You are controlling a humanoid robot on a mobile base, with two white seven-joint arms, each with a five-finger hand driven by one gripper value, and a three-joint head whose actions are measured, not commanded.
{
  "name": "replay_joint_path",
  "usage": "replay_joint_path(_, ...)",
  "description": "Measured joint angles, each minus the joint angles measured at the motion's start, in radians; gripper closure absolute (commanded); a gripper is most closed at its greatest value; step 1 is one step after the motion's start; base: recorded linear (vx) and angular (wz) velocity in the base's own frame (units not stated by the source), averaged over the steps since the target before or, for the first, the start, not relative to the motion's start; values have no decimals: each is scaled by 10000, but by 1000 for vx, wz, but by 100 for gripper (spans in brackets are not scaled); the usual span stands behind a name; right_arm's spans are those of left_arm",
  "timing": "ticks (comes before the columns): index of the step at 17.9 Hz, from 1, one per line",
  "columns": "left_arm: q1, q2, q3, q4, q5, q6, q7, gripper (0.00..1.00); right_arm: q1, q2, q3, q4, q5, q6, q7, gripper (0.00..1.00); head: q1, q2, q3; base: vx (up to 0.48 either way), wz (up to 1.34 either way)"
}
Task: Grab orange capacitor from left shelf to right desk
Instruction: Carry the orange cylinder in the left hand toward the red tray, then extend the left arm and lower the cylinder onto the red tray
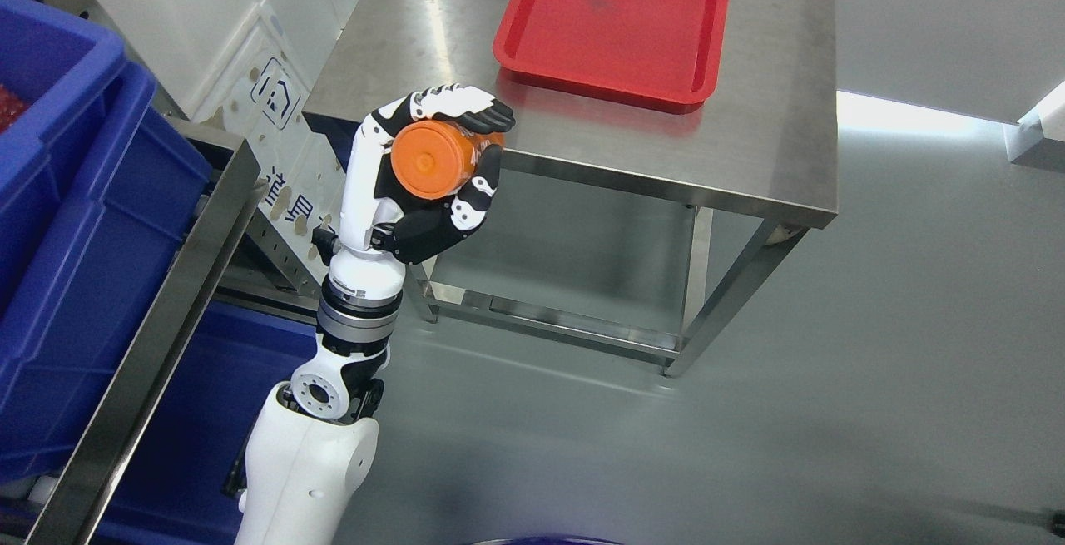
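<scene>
The fingers (466,108) of the left hand (424,175) are wrapped round the orange capacitor (434,160), black-tipped digits over its top and another curling under its right side, so the part is held clear of any surface. It sits in the palm with one flat round end turned toward the camera, just short of the near left corner of the steel worktop (749,137).

This looks like the carry step: the pick from the shelf seems done and the placing is not. The next move likely calls for swinging the hand up and to the right, past the worktop's edge, then lowering and opening the grip. The red tray (532,58) lies up and to the right of the fingers, a likely spot to set it down.

The capacitor is a short, squat cylinder, bright orange, with a small raised centre on its end face and white print along its side, too small to read. Blue bins (91,220) on the shelf frame (158,337) stand to the left.
</scene>
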Motion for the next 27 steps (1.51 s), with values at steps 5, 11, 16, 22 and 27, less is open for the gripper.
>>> replay_joint_path(5,-179,0,-302,132,-1,-1,0,97,0,0,0,0,0,0,0,0,0,0,0,190,-100)
replay_joint_path(11,-963,0,-759,267,28,203,70,98,0,0,0,0,0,7,0,0,0,1,0,169,-102)
replay_joint_path(16,-2276,0,-1199,620,72,2866,122,98,0,0,0,0,0,36,0,0,0,1,0,135,-88)
replay_joint_path(22,-4261,-1,-1481,2004,143,6079,543,97,0,0,0,0,0,14,0,0,0,1,0,79,-46)
replay_joint_path(27,-5367,-1,-1764,3529,827,6719,687,96,0,0,0,0,0,1,0,0,0,2,0,18,-14)
